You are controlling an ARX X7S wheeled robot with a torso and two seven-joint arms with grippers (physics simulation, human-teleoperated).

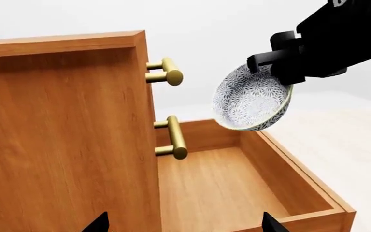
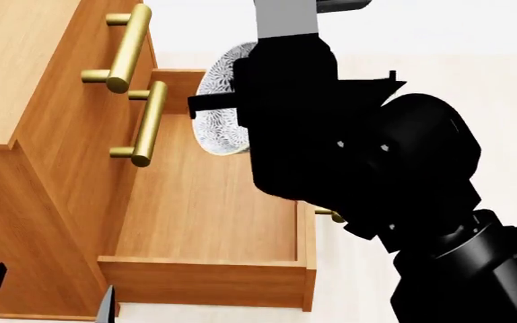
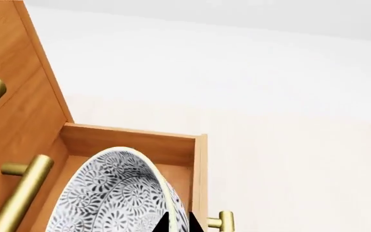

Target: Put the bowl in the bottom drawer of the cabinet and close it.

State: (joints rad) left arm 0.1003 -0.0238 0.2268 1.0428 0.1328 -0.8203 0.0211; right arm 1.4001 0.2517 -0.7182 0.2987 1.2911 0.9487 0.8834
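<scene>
The right end effector [image 1: 272, 60] clamps the bowl [image 1: 253, 96] by its rim, tilted on edge so it can descend into the bottom drawer [image 1: 237, 193], which stands pulled out directly below it. The left end effector's [image 2: 48, 296] fingertips stand apart, empty, beside the cabinet [image 1: 63, 135].

Right arm [image 2: 375, 182] bulky, black, reaching forward and down across middle of head view. Right pincer [image 1: 272, 60] clamped on rim of bowl [image 1: 253, 96], bowl tilted on edge, held in air (fingertips barely show in right wrist view). Left pincer [image 1: 182, 223] low, only two dark fingertips [image 1: 97, 223] visible, set apart, gripping nothing.
</scene>
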